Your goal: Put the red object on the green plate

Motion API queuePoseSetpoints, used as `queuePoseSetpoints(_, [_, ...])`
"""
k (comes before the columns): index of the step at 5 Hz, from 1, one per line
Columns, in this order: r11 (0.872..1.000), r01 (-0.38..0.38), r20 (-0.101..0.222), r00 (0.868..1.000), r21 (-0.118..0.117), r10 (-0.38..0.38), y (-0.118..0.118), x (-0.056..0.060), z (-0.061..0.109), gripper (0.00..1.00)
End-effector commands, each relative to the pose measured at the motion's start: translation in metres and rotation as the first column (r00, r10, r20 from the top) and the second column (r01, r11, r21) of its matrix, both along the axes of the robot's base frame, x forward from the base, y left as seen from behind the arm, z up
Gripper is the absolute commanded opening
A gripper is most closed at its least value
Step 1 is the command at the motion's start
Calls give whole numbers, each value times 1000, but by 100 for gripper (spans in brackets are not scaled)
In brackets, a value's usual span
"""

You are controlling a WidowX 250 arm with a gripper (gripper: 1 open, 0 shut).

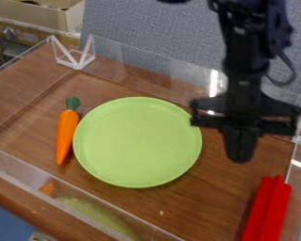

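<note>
The red object (267,209) is a long, narrow bar lying flat on the wooden table at the lower right, running off the bottom edge. The green plate (136,140) is a large round lime-green disc in the middle of the table, with nothing on it. My gripper (243,154) hangs from the black arm, pointing down just right of the plate's rim and above the bar's far end. Its dark fingers are pressed together with nothing between them, apart from the bar.
An orange carrot (67,133) with a green top lies left of the plate. Clear low walls (15,169) fence the table's front and left. A white wire frame (75,54) stands at the back left. A yellowish patch (90,215) shows at the front edge.
</note>
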State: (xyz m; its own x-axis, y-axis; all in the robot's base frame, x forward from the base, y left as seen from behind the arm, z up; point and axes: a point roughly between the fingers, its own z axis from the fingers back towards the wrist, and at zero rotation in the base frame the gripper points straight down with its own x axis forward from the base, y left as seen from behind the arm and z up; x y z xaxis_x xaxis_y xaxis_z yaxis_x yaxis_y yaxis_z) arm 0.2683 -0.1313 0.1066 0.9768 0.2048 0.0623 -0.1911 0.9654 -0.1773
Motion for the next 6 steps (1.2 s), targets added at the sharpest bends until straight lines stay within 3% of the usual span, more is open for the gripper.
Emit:
queuePoseSetpoints(1, [1000,13,13,1000,-28,-13,-17,2,-9,0])
queuePoseSetpoints(2, [999,13,-3,1000,-44,-13,-22,5,-23,0])
queuePoseSetpoints(3, [998,5,-19,1000,-59,-6,-23,9,-32,100])
queuePoseSetpoints(4, [997,-8,-31,1000,-77,5,-24,11,-37,100])
queuePoseSetpoints(5, [995,-28,-35,999,-98,24,-24,13,-37,0])
queuePoseSetpoints(6, [993,-41,-40,999,-112,37,-25,15,-37,0])
